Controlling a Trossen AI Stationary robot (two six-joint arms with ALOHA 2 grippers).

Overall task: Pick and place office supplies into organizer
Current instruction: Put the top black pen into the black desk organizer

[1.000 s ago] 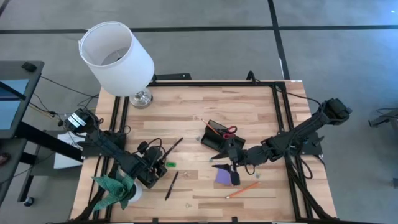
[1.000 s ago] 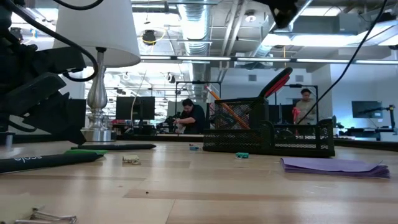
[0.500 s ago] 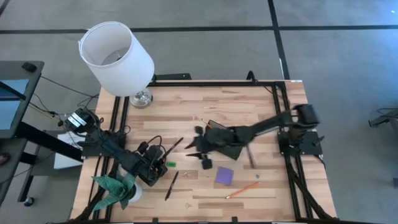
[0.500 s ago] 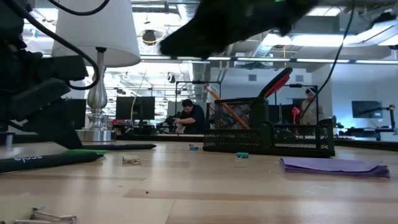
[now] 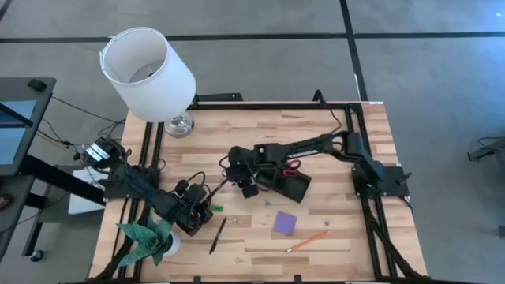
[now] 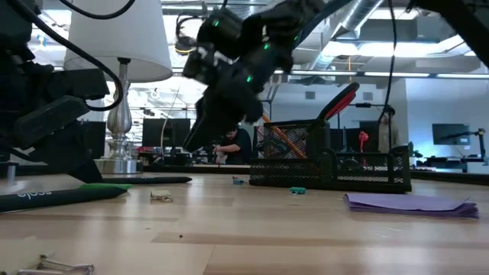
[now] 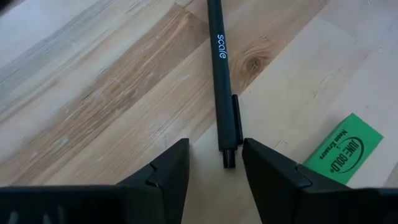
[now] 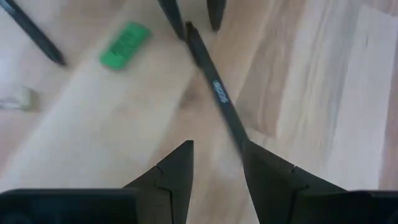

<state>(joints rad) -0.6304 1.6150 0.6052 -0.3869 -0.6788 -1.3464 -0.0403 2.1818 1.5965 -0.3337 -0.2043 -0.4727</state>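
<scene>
Both tools converge on one black pen (image 5: 222, 185) lying on the surface left of the organizer (image 5: 282, 175). The left tool (image 7: 214, 163) stands released, its fingers either side of the pen's end. The right tool (image 8: 216, 163), released and empty, hovers over the same pen. Risk: tool collision, or a knock that rolls the pen away.

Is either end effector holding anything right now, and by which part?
Nothing is held. The left end effector stands open at the clip end of a black pen lying on the table; the right end effector is open above it.
</scene>
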